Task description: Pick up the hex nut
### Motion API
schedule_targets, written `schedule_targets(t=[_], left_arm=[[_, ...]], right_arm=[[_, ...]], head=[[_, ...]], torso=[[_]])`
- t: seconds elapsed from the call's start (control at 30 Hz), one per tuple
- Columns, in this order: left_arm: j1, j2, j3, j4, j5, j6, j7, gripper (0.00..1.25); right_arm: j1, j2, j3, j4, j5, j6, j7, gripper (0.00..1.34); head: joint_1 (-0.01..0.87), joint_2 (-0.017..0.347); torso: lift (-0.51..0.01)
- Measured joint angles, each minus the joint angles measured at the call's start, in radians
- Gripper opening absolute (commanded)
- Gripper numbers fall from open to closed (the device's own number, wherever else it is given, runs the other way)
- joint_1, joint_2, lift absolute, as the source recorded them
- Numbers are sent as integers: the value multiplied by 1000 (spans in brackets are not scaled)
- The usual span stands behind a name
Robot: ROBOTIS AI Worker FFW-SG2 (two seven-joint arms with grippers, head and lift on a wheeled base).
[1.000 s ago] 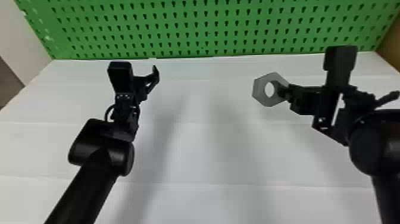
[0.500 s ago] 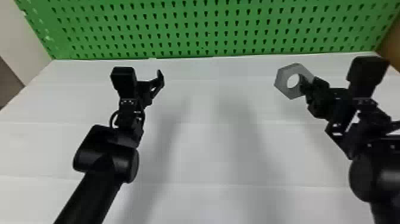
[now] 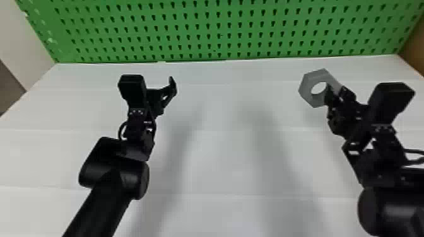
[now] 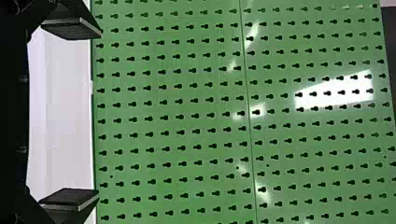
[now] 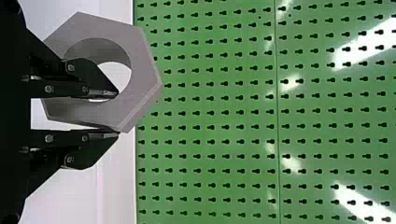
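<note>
Hex nut [image 3: 306, 92], rim pinched, apparently above table [image 3: 220, 164].

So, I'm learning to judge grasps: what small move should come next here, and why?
Probably raise the right gripper slightly without opening it: one finger goes into the hole of the hex nut, the other lies along its outer side, and it seems clear of the table.

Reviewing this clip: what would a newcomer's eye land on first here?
Probably the big grey hex nut, held up over the white tabletop by the right hand, one finger through its hole and the other against its outside. Next, the bright green pegboard standing across the back, then the open, empty left hand over the table's left side.
</note>
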Motion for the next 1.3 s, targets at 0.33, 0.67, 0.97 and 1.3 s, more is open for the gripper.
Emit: schedule_targets(t=[0.33,0.67,0.97,1.3], left_arm=[[47,0,25,-36,-2,0,-9,1158],[63,-18,39,-43,-12,0,-30,1160],[79,-25,42,-46,-10,6,-45,1158],[61,-33,32,-46,-31,22,-68,1160]], right_arm=[[22,0,43,65,-11,-104,-19,255],[14,-10,71,69,-23,-113,-23,255],[19,-6,82,67,-24,-124,-30,255],[33,-2,80,60,-19,-133,-38,255]], head=[[785,149],[785,149],[785,149],[785,149]], torso=[[-90],[-90],[-90],[-90]])
